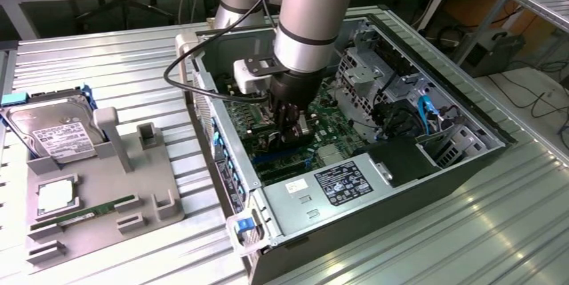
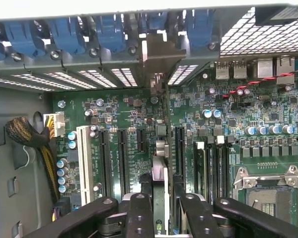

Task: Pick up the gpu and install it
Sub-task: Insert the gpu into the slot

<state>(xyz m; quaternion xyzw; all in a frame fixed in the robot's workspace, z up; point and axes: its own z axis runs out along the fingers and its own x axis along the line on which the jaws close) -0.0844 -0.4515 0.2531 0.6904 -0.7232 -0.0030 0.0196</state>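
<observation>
Ribbed metal tabletop [image 1: 116, 65] fills your workspace, with an open computer case [image 1: 462, 115] lying on its side and a grey parts fixture [image 1: 133, 192] set off toward the exterior view's left. Your arm [image 1: 311, 18] reaches down into the case, and its gripper [image 1: 295, 140] sits low over the green motherboard [image 1: 342, 128]. Look at the wrist view: the gripper's [image 2: 160, 210] black fingers [image 2: 139, 213] are clamped on the gpu [image 2: 159, 186], which you see edge-on as a thin upright card running from between the fingers toward the rear wall of the case. The card's silver end bracket [image 2: 156, 54] stands against the row of rear slot openings, just under the blue retaining clips [image 2: 109, 32]. The gpu stands among the long black expansion slots [image 2: 123, 158], in line with one of them; whether its edge is fully seated there you cannot tell from these views. A white slot [image 2: 84, 163] lies farther along the same row, and the empty processor socket [image 2: 268, 188] lies on the card's other side. Back on the fixture, a silver hard drive [image 1: 49, 128] with a white label, a processor chip [image 1: 55, 195] and a narrow green RAM stick [image 1: 84, 214] rest in their holders, well apart from the case.
</observation>
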